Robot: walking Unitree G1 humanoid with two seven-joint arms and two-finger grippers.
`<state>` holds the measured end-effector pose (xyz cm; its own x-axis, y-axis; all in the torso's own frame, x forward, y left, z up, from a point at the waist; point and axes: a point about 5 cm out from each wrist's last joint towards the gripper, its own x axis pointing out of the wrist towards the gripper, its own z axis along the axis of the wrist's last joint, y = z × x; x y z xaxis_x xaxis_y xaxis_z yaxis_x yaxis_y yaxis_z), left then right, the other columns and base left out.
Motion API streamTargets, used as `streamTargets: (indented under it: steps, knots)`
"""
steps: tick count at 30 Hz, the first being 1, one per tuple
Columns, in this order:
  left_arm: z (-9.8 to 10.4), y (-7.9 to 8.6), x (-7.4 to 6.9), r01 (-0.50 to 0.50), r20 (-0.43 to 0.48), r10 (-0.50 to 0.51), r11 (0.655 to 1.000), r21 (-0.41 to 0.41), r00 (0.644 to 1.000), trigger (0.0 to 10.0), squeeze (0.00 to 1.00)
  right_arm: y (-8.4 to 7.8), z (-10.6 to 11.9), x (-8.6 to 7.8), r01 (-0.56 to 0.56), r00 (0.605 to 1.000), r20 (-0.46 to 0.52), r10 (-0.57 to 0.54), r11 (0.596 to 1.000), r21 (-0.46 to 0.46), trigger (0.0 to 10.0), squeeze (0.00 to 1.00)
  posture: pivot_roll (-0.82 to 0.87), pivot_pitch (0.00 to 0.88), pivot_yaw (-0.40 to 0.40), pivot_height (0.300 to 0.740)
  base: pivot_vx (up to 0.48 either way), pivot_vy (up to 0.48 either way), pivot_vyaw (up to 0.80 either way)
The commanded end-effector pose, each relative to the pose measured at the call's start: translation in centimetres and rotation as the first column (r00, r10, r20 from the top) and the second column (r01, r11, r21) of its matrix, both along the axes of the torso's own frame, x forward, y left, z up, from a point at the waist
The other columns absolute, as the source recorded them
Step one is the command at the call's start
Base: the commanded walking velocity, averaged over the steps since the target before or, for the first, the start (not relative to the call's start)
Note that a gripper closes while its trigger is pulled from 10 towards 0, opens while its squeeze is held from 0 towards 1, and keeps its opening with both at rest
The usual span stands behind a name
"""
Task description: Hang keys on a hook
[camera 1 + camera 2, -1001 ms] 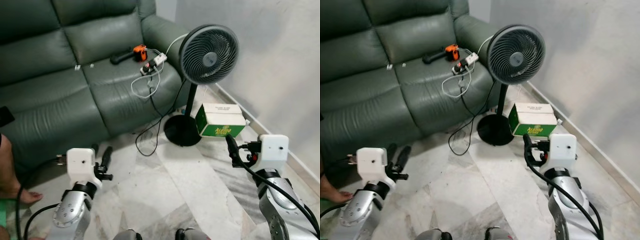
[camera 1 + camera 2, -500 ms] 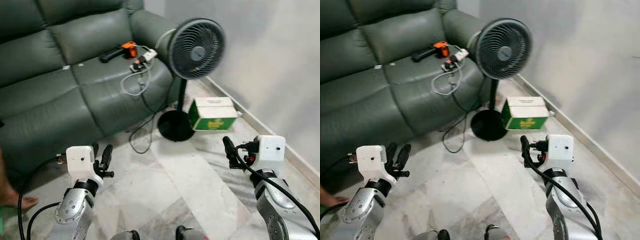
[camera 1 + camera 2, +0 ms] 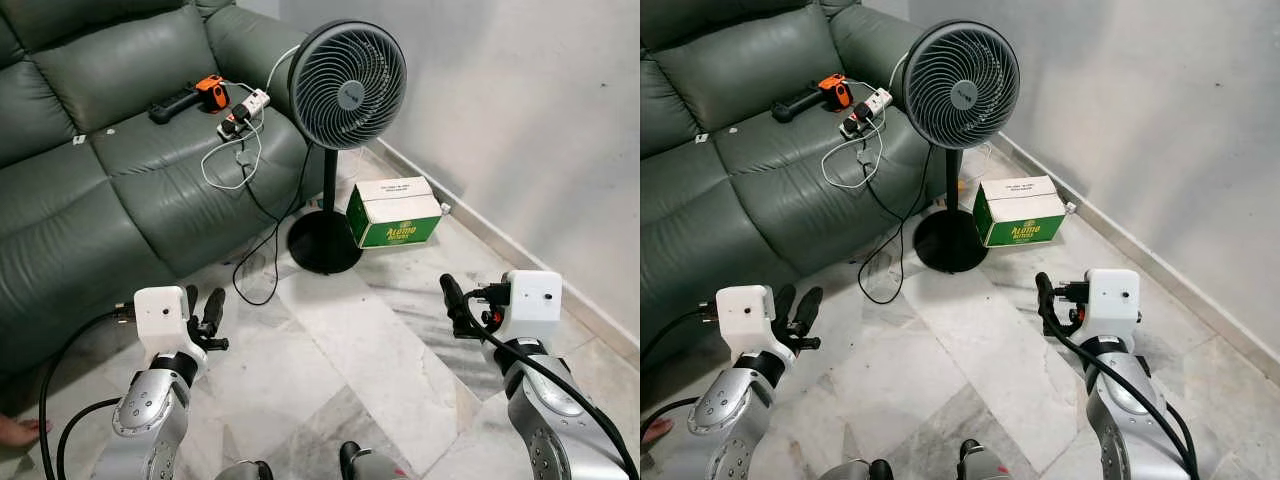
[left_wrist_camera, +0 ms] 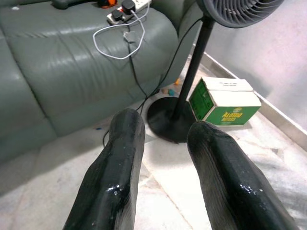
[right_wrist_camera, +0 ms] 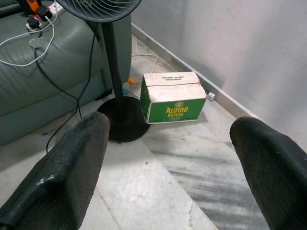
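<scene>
Sofa (image 3: 100,170), dark green leather, along the far left side of the marble floor (image 3: 370,350). Grey wall (image 3: 520,100) on the right, meeting the floor at a pale skirting. Pedestal fan (image 3: 346,72), black, upright just beside the right end of the sofa, round base on the floor. Green and white carton (image 3: 393,211) marked "Alomo Bitters" on the floor between fan base and wall, just beside the base. White cable (image 3: 225,170) looped on the right seat cushion, running up to a white power strip (image 3: 245,105) near the back edge of that cushion. Orange and black tool (image 3: 190,95) lying just beside the power strip, toward the sofa's middle. Toes of a person's foot (image 3: 15,430) at the floor's near left corner.

Left gripper (image 3: 203,308) raised over the floor before the sofa, fingers apart, nothing between them. Right gripper (image 3: 455,300) raised over the floor near the wall, fingers spread wide, nothing held. Whereabouts of keys: cannot tell.
</scene>
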<state>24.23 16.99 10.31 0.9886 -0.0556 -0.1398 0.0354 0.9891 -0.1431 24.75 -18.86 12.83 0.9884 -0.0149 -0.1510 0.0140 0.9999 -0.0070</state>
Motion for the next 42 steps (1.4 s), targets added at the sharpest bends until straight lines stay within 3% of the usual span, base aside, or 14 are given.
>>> streamTargets:
  steps: [1, 6, 11, 42]
  knots:
    - [-0.1, 0.3, -0.1, -0.005, -0.015, 0.005, 1.0, 0.016, 1.0, 10.0, 0.0, 0.0, -0.1, -0.2, 0.009, 1.0, 0.002, -0.009, 1.0, 0.001, 10.0, 0.0, -0.08, 0.199, 0.01, 0.74, 0.0, 0.0, -0.69]
    - [-0.4, 0.5, -0.4, -0.008, -0.03, 0.009, 1.0, 0.015, 1.0, 10.0, 0.0, 0.4, 0.5, -0.3, -0.004, 0.999, 0.052, 0.005, 1.0, -0.016, 10.0, 0.0, -0.08, 0.205, 0.02, 0.74, 0.0, 0.0, -0.44]
    - [-0.5, 0.4, -0.6, -0.008, -0.036, 0.008, 1.0, 0.016, 0.999, 10.0, 0.0, 0.8, 0.2, -0.4, -0.015, 1.0, 0.02, 0.014, 0.999, 0.049, 10.0, 0.0, -0.08, 0.208, 0.023, 0.74, 0.0, 0.0, -0.45]
    - [-0.9, 0.0, -0.3, -0.016, -0.054, 0.017, 1.0, 0.009, 0.998, 10.0, 0.0, 0.9, 0.2, 0.0, -0.035, 0.999, 0.043, 0.033, 0.998, 0.052, 10.0, 0.0, -0.07, 0.217, 0.028, 0.74, 0.0, 0.0, -0.72]
